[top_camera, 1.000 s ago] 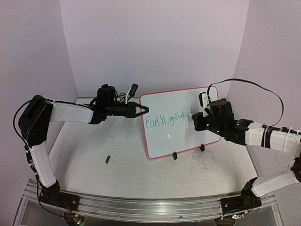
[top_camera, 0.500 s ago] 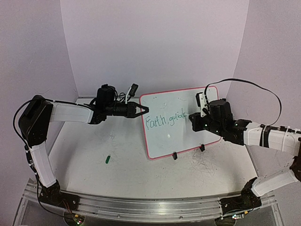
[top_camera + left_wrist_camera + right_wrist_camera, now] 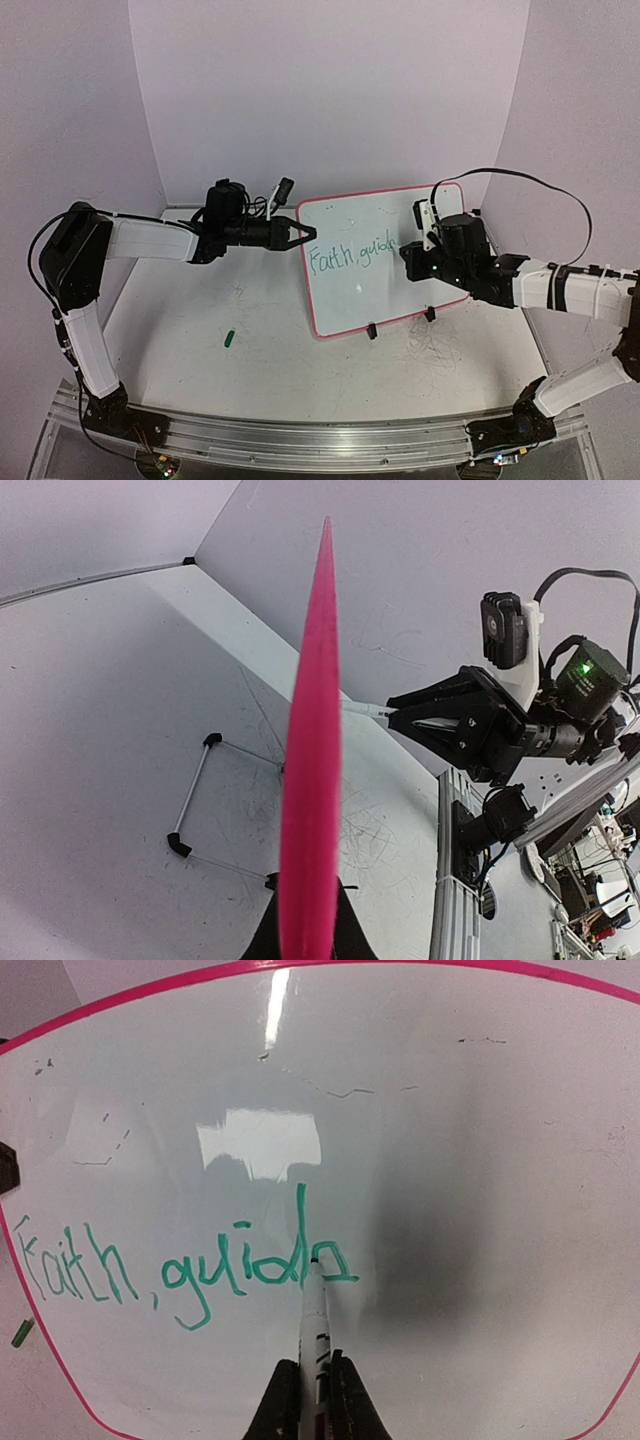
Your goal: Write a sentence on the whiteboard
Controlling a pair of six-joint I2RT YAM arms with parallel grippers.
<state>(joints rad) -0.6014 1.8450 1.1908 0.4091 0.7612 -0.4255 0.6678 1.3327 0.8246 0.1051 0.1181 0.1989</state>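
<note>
The whiteboard (image 3: 360,300), white with a pink-red frame, stands tilted at mid-table. My left gripper (image 3: 300,236) is shut on its left edge, which fills the left wrist view as a pink strip (image 3: 310,780) between the black fingers (image 3: 350,935). The sentence (image 3: 180,1270) in green reads "Faith, guid" plus a partly formed letter; it also shows in the top view (image 3: 350,258). My right gripper (image 3: 315,1370) is shut on a white marker (image 3: 313,1320), whose tip touches the board at the last letter. From above, the right gripper (image 3: 408,258) covers the line's end.
A small green cap (image 3: 229,338) lies on the scuffed tabletop, left of the board. Two black clip feet (image 3: 371,330) hold the board's lower edge, and a wire stand (image 3: 195,790) props it from behind. Walls close in on three sides.
My right gripper has shifted slightly left with the marker against the board, adding strokes to the last letter. The left arm and the board have not moved.
</note>
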